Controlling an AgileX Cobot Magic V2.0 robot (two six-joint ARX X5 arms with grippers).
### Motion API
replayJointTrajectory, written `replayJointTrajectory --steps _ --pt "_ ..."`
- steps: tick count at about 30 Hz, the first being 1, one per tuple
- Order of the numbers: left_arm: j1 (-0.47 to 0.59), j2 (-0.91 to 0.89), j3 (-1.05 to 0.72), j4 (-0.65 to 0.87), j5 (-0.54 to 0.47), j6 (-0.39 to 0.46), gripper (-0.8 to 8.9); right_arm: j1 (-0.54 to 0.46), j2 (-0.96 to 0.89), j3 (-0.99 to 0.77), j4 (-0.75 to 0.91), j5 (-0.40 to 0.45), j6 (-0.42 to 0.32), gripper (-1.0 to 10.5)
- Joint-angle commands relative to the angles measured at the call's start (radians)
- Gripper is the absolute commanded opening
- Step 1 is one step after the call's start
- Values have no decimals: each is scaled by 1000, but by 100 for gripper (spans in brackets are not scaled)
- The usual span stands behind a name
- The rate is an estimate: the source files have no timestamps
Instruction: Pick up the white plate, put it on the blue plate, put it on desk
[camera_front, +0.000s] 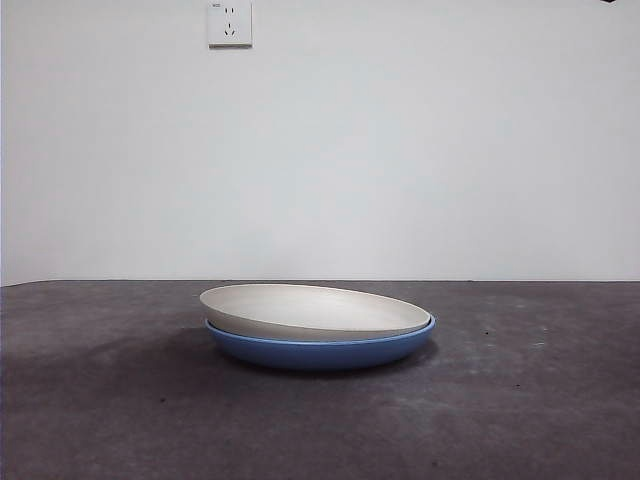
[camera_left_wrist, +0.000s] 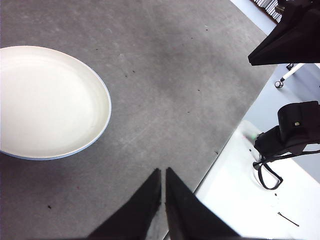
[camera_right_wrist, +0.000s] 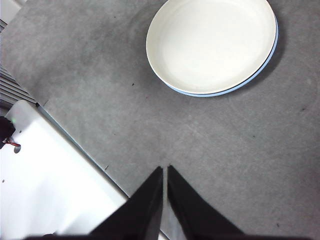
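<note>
Front view: white plate (camera_front: 315, 310) sits nested in the blue plate (camera_front: 320, 350), slightly tilted, its left rim riding higher than the right; the stack rests on the desk (camera_front: 120, 420) near centre, with a wall socket (camera_front: 229, 23) on the white wall behind and a small black arm tip at the top right corner. Left wrist view: left gripper (camera_left_wrist: 163, 172) hangs above bare desk near its edge, jaws pressed together, holding nothing; white plate (camera_left_wrist: 47, 102) lies well apart from it, only a thin blue rim (camera_left_wrist: 30, 157) showing under one side; the other arm's black parts (camera_left_wrist: 290, 35) sit off the desk edge. Right wrist view: right gripper (camera_right_wrist: 164, 170) also has its jaws together and empty, over the desk by its edge; white plate (camera_right_wrist: 210, 45) well apart, blue rim (camera_right_wrist: 265, 62) peeking out along one side
</note>
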Motion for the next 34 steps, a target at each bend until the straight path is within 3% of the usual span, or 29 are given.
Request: replayJointTrajectory --steps 1,9,11,20,26,34 --pt "-4 6 8 9 2 5 15 5 8 21 9 -3 -12 8" --pt "0 -8 8 15 1 5 15 5 8 21 9 -3 -12 8" --pt "27 -33 8 45 -5 55 15 5 8 21 10 -3 -12 8" --pt "333 -228 -68 408 -250 128 15 5 8 21 10 -3 -12 8" --pt "494 -414 -276 631 -430 166 15 5 8 21 10 -3 -12 8" --pt "563 -621 -615 777 -481 166 15 5 8 21 10 -3 -12 8"
